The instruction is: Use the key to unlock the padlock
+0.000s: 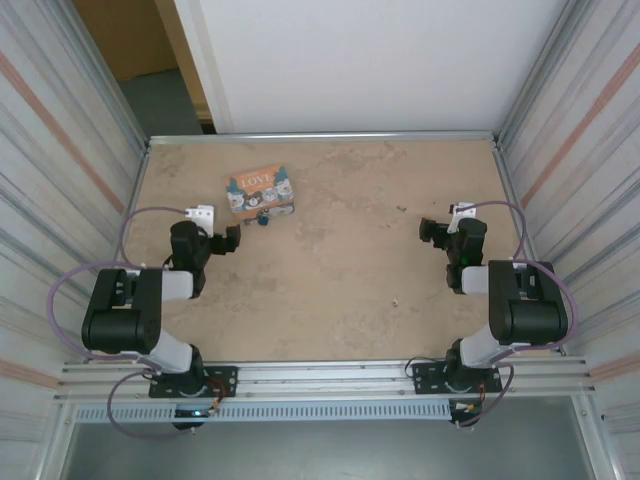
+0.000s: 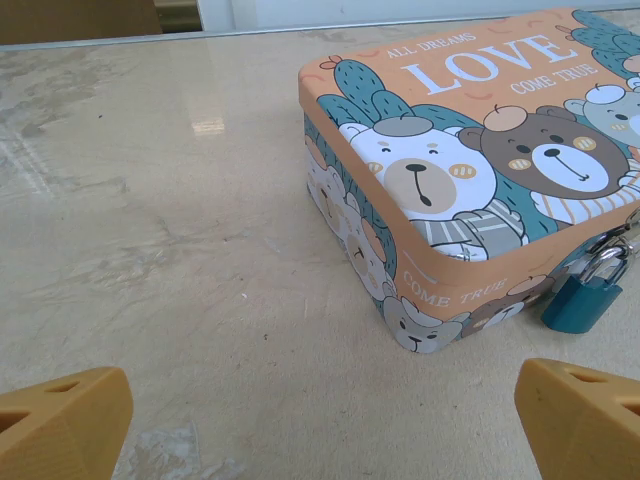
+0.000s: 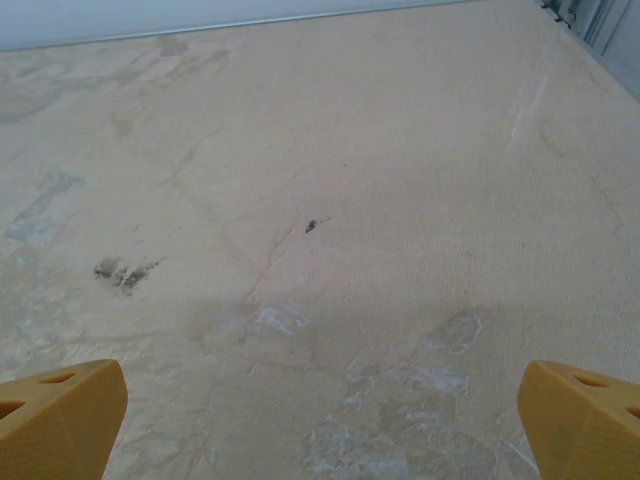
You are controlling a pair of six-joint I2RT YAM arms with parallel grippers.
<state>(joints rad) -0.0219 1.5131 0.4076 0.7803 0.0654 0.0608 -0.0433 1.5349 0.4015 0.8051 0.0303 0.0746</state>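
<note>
Your left gripper (image 2: pixel 320 425) stood spread near the box (image 2: pixel 450 150) and its padlock (image 2: pixel 583 296); your right gripper (image 3: pixel 320 425) was spread over the worktop (image 3: pixel 330 180).

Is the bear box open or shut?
Shut. The lid sits flat on the box, and the padlock hangs at its front.

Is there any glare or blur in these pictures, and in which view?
Left wrist view: a small bright glare on the table left of the box; box and padlock are sharp. Right wrist view: pale shiny patches on the near table. Top view: even light, no hard shadows.
</note>
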